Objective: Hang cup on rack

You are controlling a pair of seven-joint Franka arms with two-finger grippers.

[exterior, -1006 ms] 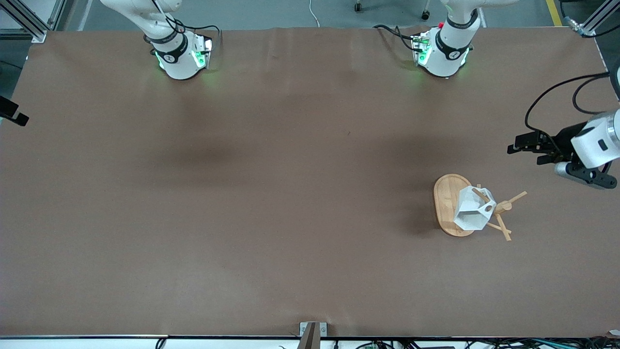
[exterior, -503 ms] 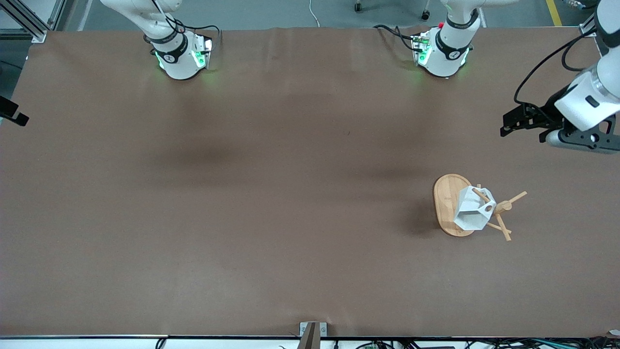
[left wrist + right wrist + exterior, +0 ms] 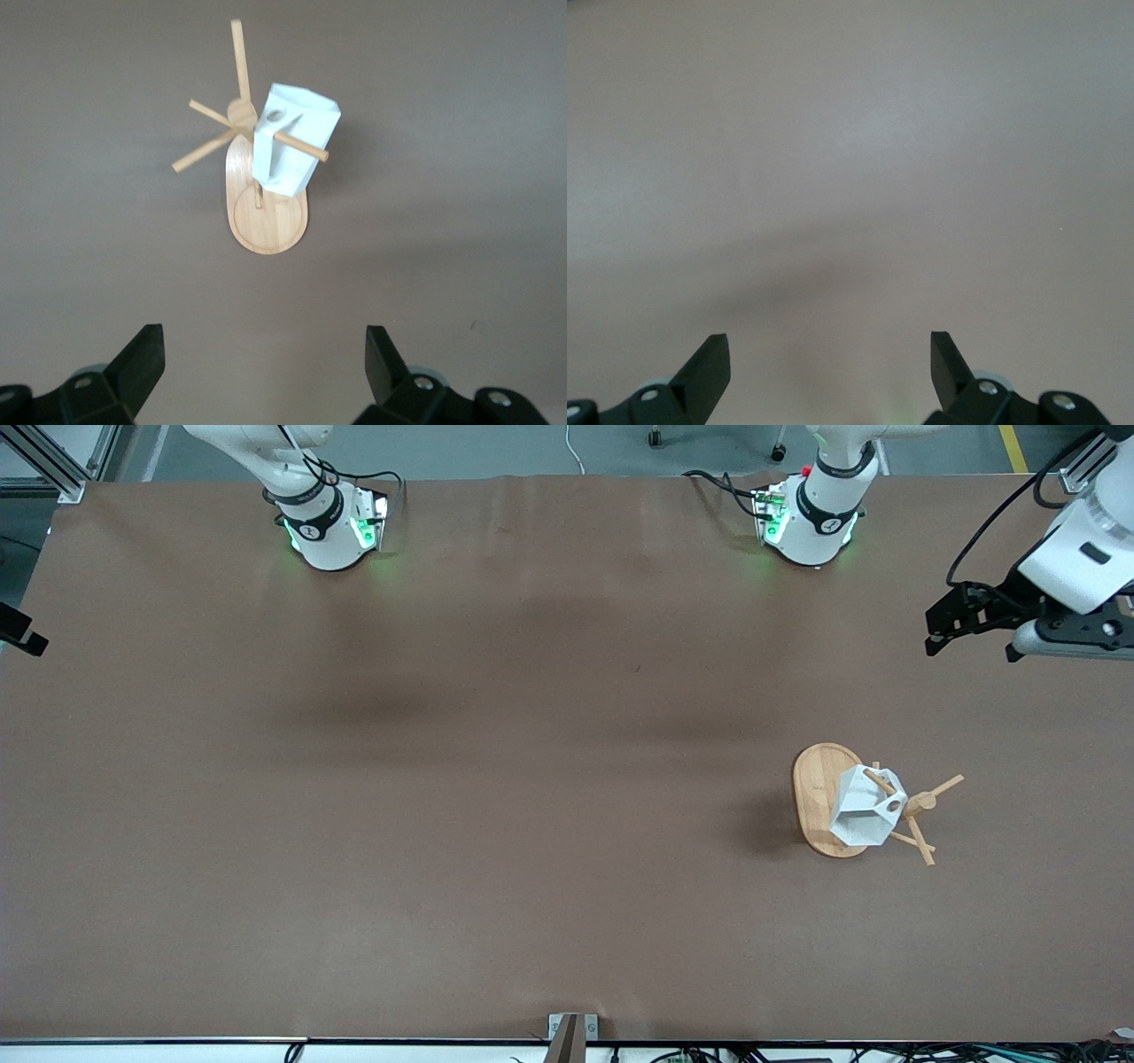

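While its two black fingers (image 3: 142, 363) stand spread wide with nothing between them, the left gripper (image 3: 941, 631) hangs in the air over the brown table (image 3: 496, 779) at the left arm's end, out at about two o'clock in the front view. From that gripper inward, toward seven o'clock, the rack (image 3: 819, 802) stands on the table nearer to the front camera, well apart from the gripper; its oval bamboo base lies flat and its thin pegs fan out from the central post. On one of those pegs hangs the cup (image 3: 864, 810), white and faceted, the peg passing through its small handle loop, the cup's body over the base. The left wrist view shows the same pair, rack (image 3: 266, 221) and cup (image 3: 292, 146), between the parted fingertips and clear of them. At the right arm's end, the right gripper (image 3: 829, 367) waits above bare table, its fingers (image 3: 707, 365) likewise apart and empty; in the front view only a small dark part shows at nine o'clock.
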